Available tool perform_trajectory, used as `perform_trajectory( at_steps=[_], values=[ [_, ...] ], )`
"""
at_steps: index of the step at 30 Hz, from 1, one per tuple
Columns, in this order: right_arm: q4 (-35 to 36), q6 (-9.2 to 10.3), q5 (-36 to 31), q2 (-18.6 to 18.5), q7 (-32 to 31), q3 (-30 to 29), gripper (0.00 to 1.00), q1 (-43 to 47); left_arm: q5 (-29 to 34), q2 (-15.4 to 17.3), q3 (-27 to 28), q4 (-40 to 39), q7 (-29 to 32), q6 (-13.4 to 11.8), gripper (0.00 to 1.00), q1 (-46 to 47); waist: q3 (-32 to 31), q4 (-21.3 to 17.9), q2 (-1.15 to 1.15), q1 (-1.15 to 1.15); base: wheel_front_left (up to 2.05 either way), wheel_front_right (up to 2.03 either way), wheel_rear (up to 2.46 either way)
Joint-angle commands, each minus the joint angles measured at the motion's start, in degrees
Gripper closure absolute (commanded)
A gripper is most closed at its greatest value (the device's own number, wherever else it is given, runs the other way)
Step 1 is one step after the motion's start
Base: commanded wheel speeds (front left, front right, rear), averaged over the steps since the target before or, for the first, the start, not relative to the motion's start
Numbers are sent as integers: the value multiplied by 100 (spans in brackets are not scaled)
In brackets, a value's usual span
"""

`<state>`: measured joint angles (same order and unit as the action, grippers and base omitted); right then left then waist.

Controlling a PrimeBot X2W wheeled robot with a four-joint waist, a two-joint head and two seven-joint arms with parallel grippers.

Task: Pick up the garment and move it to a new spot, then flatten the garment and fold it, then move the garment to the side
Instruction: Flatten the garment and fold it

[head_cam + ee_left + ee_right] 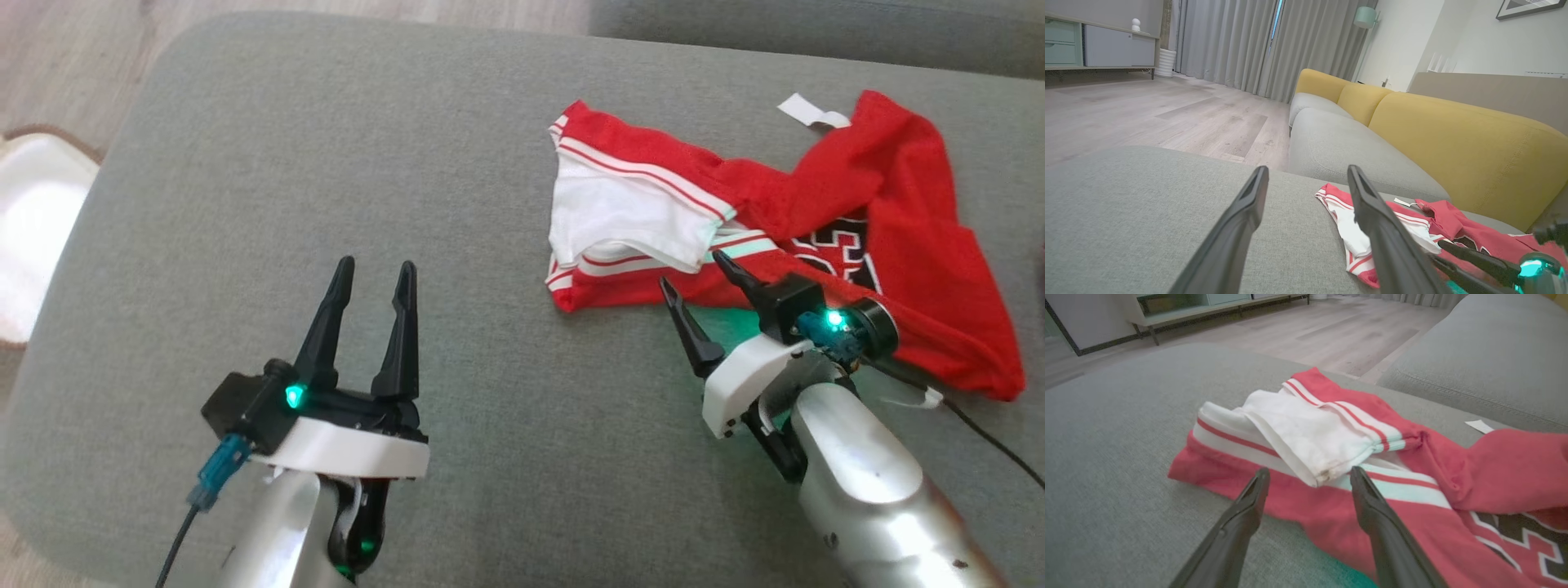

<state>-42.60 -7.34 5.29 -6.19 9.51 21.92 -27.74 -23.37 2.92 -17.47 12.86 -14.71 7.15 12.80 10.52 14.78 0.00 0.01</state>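
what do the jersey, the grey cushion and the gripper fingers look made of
The jersey looks like thin synthetic sports knit, matte: it lies in soft crumpled folds. The cushion looks like woven upholstery cloth, grey and matte: a fine weave shows up close. The fingers are probably moulded hard plastic, black with a slight sheen and crisp edges.

Red garment (white-striped trim, black numerals) lies crumpled on the grey cushion.

Soft even daylight through curtains; faint shadows; green glow on cushion; wrist views bowed at edges
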Motion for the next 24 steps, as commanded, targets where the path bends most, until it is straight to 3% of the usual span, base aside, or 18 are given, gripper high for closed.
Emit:
perform_trajectory(
  at_steps=[1, 10, 11, 12, 17, 24],
  values=[
    [52, -14, -57, 68, 57, 103, 0, -222, -50, 15, 125, -150, -29, 34, 0, 227, 31, 49, 0, -1, 0, 0, 0],
    [-557, -14, -325, 163, 359, -118, 3, -637, -70, 3, 91, -140, -29, 34, 0, 287, 125, 151, 0, -1, 0, 0, 0],
    [-603, -14, -347, 174, 382, -143, 28, -670, -74, 2, 90, -135, -29, 34, 0, 291, 128, 156, 0, -1, 0, 0, 0],
    [-643, -14, -365, 185, 402, -162, 100, -702, -78, 2, 88, -131, -29, 34, 0, 294, 130, 160, 0, -1, 0, 0, 0],
    [-732, -14, -410, 220, 485, -221, 100, -874, -95, -1, 89, -111, -29, 34, 0, 302, 115, 179, 0, -1, 0, 0, 0],
    [-636, -14, 84, 231, 415, -486, 100, -1428, -174, -3, 34, -139, -29, 34, 0, 325, 152, 286, 0, -1, 0, 0, 0]
  ],
)
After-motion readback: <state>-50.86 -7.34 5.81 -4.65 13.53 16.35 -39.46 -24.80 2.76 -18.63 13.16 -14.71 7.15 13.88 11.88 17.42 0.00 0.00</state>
